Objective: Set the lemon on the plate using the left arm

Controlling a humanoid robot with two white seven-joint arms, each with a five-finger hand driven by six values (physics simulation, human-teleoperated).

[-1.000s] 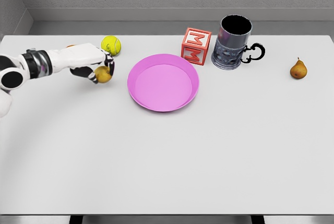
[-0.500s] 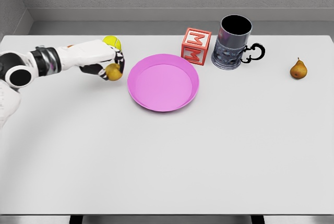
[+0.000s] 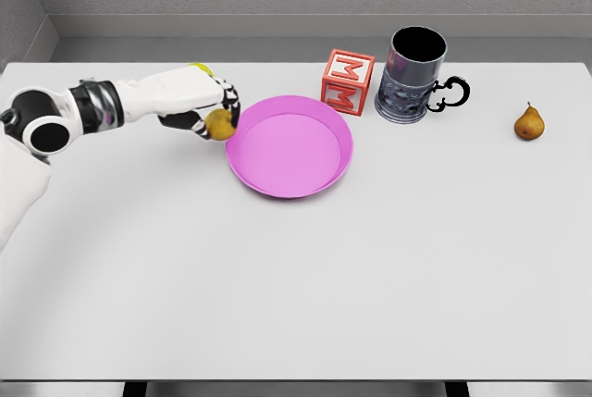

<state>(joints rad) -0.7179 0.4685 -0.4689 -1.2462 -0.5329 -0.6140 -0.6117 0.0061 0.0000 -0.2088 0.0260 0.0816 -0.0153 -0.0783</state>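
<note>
Fingers (image 3: 222, 101) of the left hand (image 3: 205, 105) curled around the lemon (image 3: 219, 125), held just at the left rim of the pink plate (image 3: 290, 146), tennis ball (image 3: 200, 68) mostly hidden behind the hand, white table (image 3: 296, 277) beneath.

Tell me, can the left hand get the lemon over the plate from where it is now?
Probably yes: the left hand holds the lemon right beside the plate's left rim, with nothing between them.

The only readable mark is a red letter M on the red-and-white block (image 3: 348, 81).
</note>
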